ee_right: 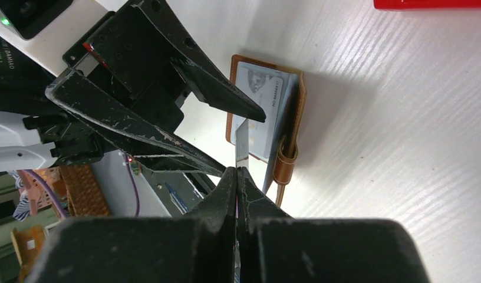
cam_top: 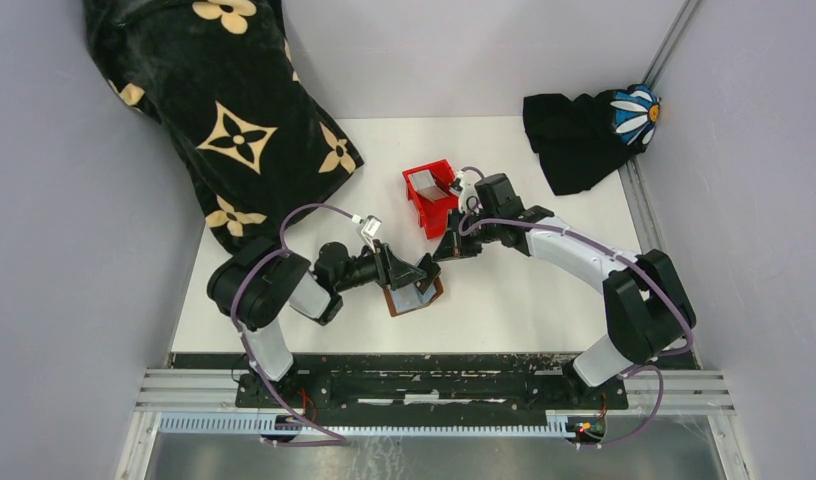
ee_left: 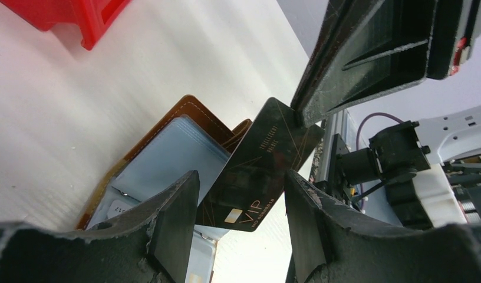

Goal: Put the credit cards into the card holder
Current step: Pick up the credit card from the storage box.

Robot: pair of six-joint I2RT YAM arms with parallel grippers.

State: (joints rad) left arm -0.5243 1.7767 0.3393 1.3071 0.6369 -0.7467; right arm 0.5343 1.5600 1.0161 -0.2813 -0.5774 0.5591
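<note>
Clamps a dark credit card [ee_left: 256, 171] edge-on in tight-shut right jaws, tilted toward the open card holder [ee_left: 194, 106] at the worktop's [cam_top: 544, 290] near middle, presumably to feed a sleeve [ee_left: 167, 153]. Holds left jaws half open astride it, gripping nothing.

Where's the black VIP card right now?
Left wrist view, centre: VIP card pinched by the right gripper, between the left gripper's open fingers, over the card holder.

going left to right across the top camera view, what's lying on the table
black flower-print cloth → card holder → black cloth with a daisy; the red bin overlaps the card holder's span, so it is left out
</note>
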